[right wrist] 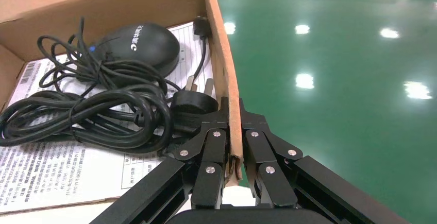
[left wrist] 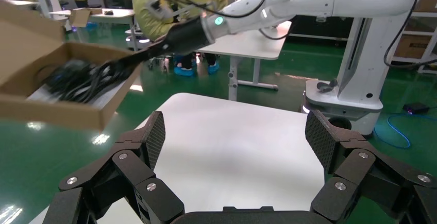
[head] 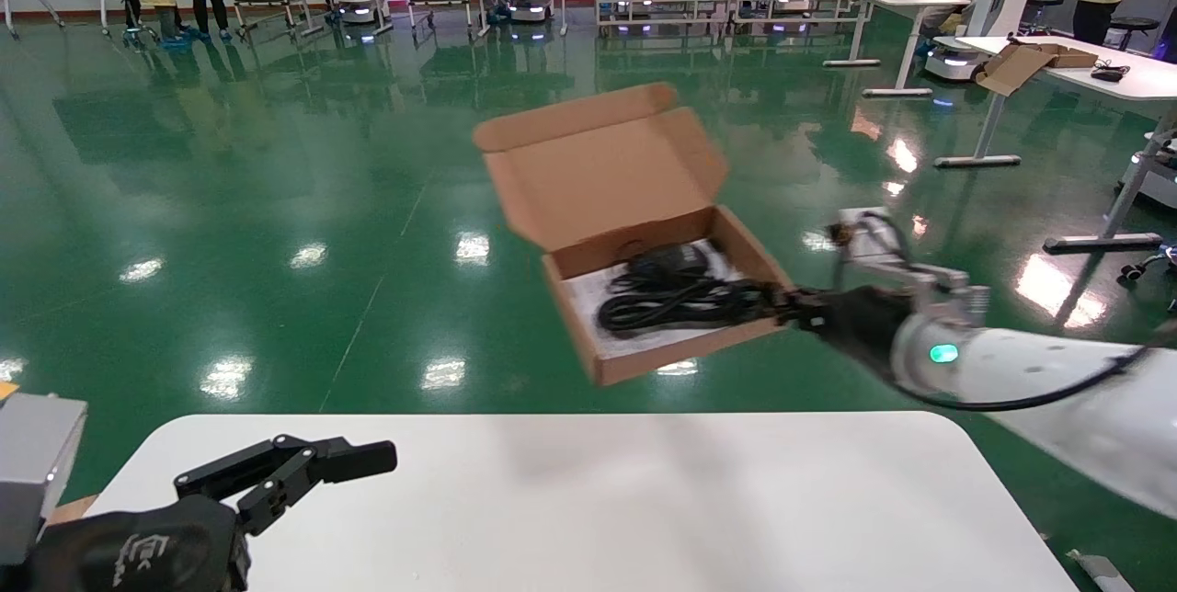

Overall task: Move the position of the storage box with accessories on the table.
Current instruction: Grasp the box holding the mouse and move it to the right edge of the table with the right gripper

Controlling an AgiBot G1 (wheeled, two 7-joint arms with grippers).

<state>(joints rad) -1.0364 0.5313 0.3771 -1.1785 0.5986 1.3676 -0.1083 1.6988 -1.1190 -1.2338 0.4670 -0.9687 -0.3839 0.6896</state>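
Above the floor beyond the worktop [head: 588, 500], the storage box [head: 644, 233] is pinched by one wall in the right gripper [head: 782, 305], so the mouse [right wrist: 139, 44] could be spilled by tilting; the left gripper [left wrist: 234, 141] is held wide.

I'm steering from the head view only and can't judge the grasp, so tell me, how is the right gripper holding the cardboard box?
Observer: The right gripper pinches the box's side wall, one finger inside, one outside, near the wall's end.
Operator: Is anything caught in that pinch?
Observer: Not that I can see. The plug lies right by the inner finger but looks free of it.
Operator: What's in the box?
Observer: A black mouse and coiled cable lying on a printed sheet.
Operator: And the left gripper?
Observer: The left gripper is open and holds nothing, over the white table.
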